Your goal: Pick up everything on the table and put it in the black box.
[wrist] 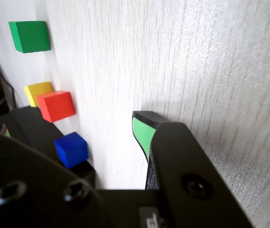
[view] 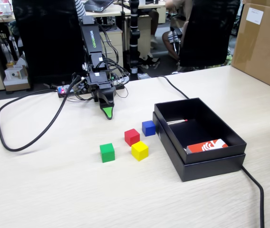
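Where I stand: while my pincer (view: 108, 114) hangs low with its green-lined tip close above the table (view: 54, 190), nothing sits in it.
Pincer state: I cannot tell whether it is parted or closed; in both views only one green tip shows and the other jaw is out of sight.
Cubes: in the fixed view four lie in a loose cluster on the table, toward the camera and a little right of my tip; none is in the black box (view: 199, 137) yet.
Nearest, by my judgement: the red cube (view: 131, 137) and the blue cube (view: 148, 128); the blue one sits just beside the box wall.
Farther: the yellow cube (view: 139, 150) and the green cube (view: 107, 152).
Long axis: none; any face pair would serve.
Box contents: a red-and-white packet (view: 207, 146) and a thin object too small to name.
Wrist view: the cubes sit along the left edge, the yellow cube partly behind the red.
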